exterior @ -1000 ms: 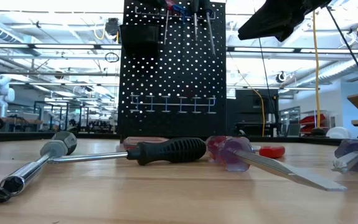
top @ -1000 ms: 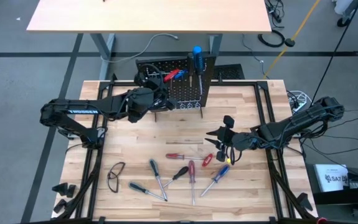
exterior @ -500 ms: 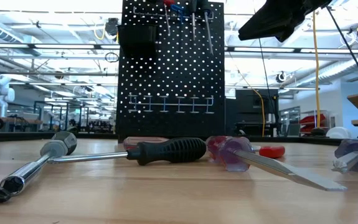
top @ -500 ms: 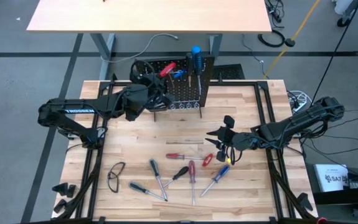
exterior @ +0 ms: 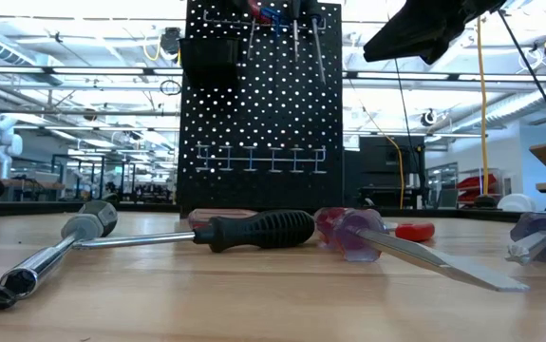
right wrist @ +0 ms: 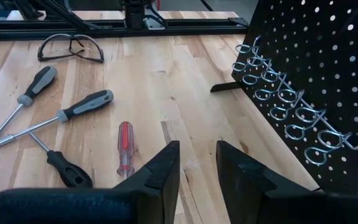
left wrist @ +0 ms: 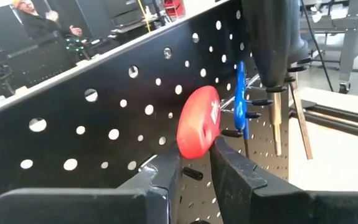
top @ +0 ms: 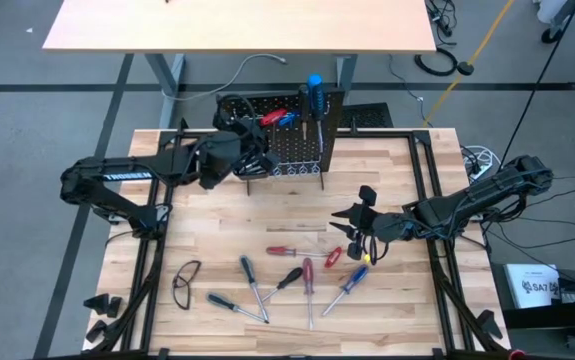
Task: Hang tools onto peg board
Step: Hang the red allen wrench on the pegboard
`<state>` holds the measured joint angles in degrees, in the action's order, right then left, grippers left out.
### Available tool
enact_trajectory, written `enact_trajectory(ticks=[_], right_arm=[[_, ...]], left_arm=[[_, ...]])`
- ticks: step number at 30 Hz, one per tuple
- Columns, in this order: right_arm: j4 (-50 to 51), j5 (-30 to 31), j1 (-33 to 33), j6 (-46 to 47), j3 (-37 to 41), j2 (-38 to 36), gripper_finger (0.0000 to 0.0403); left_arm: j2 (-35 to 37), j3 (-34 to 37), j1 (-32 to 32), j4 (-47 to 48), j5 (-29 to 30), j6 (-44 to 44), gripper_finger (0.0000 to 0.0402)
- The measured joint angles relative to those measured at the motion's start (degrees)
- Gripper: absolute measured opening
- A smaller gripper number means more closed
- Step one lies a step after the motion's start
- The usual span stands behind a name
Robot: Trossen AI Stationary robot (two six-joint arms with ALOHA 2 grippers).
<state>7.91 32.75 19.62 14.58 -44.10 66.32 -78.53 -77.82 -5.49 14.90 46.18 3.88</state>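
Pale wood-plank table [top: 217,230] with visible grain, matt black perforated peg board [left wrist: 104,118], probably painted metal, bright wire hooks [right wrist: 278,93], glossy red plastic screwdriver handle [left wrist: 197,121], translucent handle [exterior: 353,233], matt black ribbed grip [exterior: 258,228], shiny steel shafts

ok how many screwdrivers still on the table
6: small red nearest the board, blue rightmost, dark red and black mid-row, two grey-handled by the glasses. The right arm may hide more.
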Motion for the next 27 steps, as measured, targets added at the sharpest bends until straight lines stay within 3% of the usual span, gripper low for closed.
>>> enact_trajectory(ticks=[13, 19, 27], right_arm=[[0.1, 0.0, 0.0, 0.0, 0.0, 0.0, 0.0095], [-0.7, 0.3, 0.0, -0.1, 0.0, 0.0, 0.0095], [-2.1, 0.3, 0.0, -0.2, 0.0, 0.0, 0.0095]], left_arm=[[2.3, 0.0, -0.3, 2.8, -0.8, 4.6, 0.0086], [3.8, 0.0, -2.1, 5.6, -7.2, 2.6, 0.0086], [4.8, 0.0, -2.4, 7.7, -8.5, 2.6, 0.0086]])
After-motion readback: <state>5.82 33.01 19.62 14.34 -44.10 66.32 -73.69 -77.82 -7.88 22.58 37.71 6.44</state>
